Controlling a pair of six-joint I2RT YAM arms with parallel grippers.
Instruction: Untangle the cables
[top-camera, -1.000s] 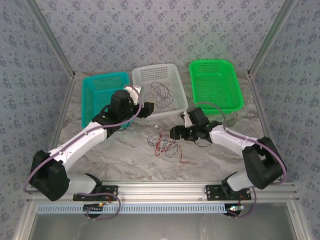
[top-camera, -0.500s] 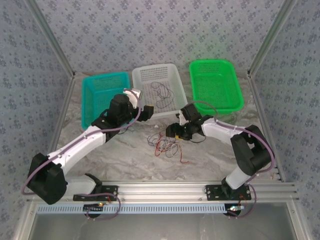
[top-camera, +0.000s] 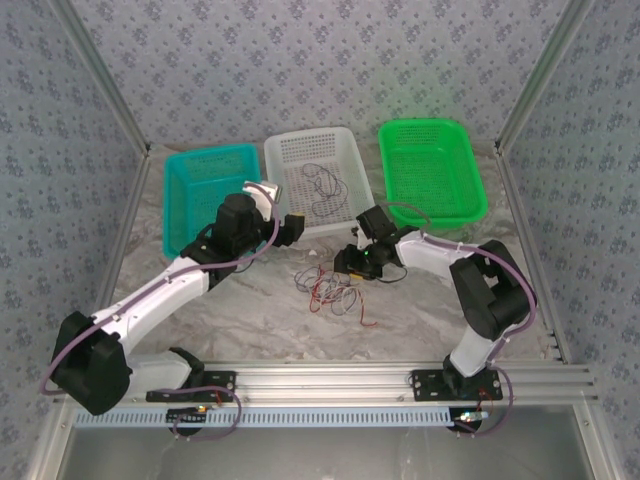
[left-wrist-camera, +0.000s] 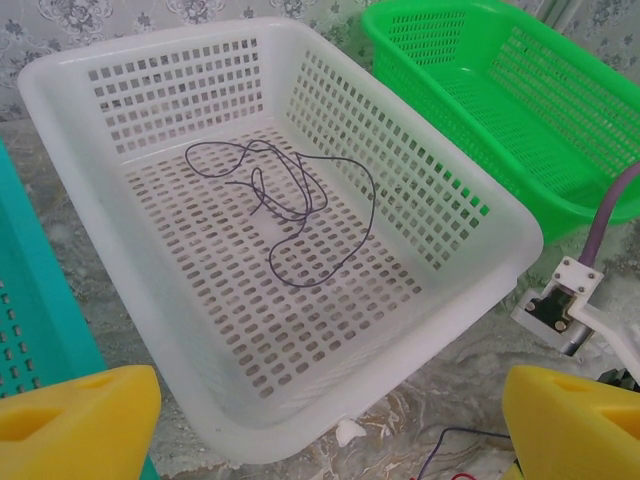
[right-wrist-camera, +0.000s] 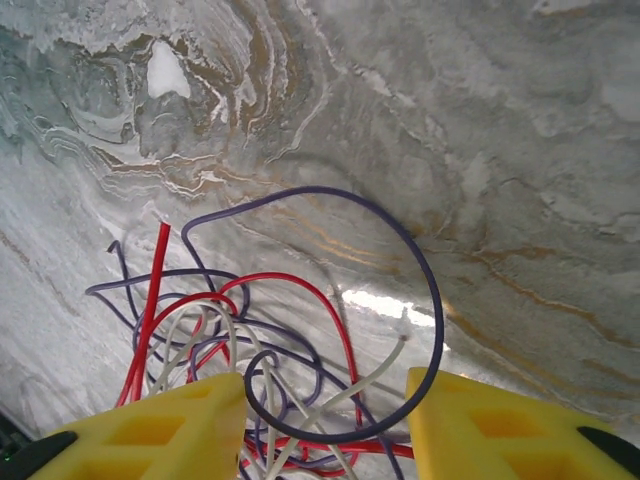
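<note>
We see the left fingers (left-wrist-camera: 75, 420) spread wide open with nothing between them, held just in front of the near rim of the white basket (left-wrist-camera: 150, 60). One dark purple wire (left-wrist-camera: 300, 215) lies in loose loops on that basket's perforated floor. From above, the teal basket (top-camera: 205, 155) sits just to the left of the white one and the green basket (top-camera: 430, 130) to its right, all three along the far side of the marbled bench (top-camera: 230, 330).

The tangle of cables (top-camera: 335, 290) lies on the bench in front of the white basket, between the two arms. The right fingers (right-wrist-camera: 150, 435) are low over its right side. They stand apart and are not clamped on anything. In the right wrist view, red, purple and whitish strands cross in the gap between them, and one large purple loop (right-wrist-camera: 420, 270) arcs up over the bench and comes back down by the other finger. We cannot tell whether either finger touches a strand.
</note>
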